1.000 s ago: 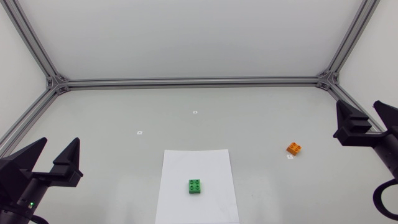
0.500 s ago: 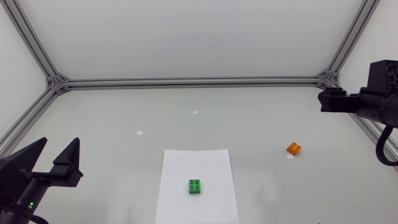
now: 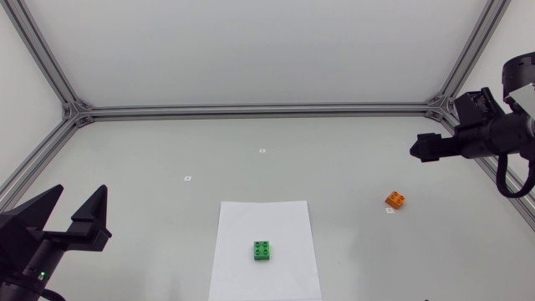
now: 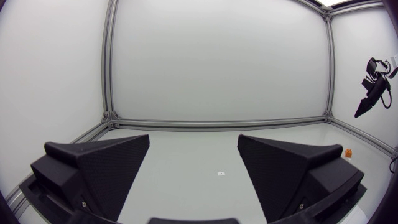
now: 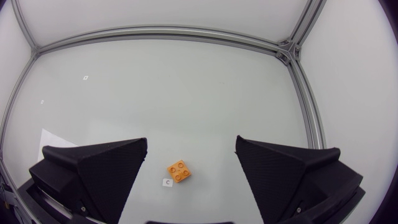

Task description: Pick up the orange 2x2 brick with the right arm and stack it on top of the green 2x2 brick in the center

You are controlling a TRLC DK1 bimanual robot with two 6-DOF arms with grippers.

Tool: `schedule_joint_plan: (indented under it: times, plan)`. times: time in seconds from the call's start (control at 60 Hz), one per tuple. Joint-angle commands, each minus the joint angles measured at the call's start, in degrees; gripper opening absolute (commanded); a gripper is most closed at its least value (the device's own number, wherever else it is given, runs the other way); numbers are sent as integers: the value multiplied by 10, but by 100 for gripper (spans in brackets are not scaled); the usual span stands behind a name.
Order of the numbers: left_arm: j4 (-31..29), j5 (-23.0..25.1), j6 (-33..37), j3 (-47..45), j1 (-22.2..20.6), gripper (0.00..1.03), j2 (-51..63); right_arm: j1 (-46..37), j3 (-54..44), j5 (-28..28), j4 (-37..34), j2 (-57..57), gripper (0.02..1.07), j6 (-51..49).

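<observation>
Orange 2x2 brick (image 3: 395,199), glossy plastic with round studs, sits on the matte pale-grey surface (image 3: 351,167) just beside a tiny white label (image 5: 166,182). It lies well apart from the green 2x2 brick (image 3: 262,250), which rests on a white paper sheet (image 3: 263,221). The right hand (image 5: 191,143) hangs above the orange brick, its black wedge fingers spread wide and holding nothing. The left hand (image 3: 81,194) is likewise wide.

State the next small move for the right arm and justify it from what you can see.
Probably lower the right hand toward the orange brick, leaving it open. The right wrist view shows the brick lined up ahead of the open hand's gap but untouched. The green brick sits bare on the white sheet, so the grasp likely comes first.
</observation>
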Motion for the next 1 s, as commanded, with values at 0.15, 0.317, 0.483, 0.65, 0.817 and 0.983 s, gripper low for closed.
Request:
schedule_joint_plan:
  times: [0.15, 0.317, 0.483, 0.65, 0.817, 0.983]
  plan:
    - [-9, 3, 7, -23, 3, 99, -5, 7, 101, -40, -142, 118, 103, -100]
    - [-9, 3, 7, -23, 3, 99, -5, 11, 91, -31, -137, 149, 103, -176]
    - [-9, 3, 7, -23, 3, 99, -5, 10, 112, 10, -173, 195, 103, -221]
    - [-9, 3, 7, -23, 3, 99, -5, 17, 113, 83, -171, 225, 103, -266]
    - [-9, 3, 7, -23, 3, 99, -5, 26, 116, 101, -173, 238, 103, -312]
    - [-9, 3, 7, -23, 3, 99, -5, 41, 143, 104, -204, 259, 103, -332]
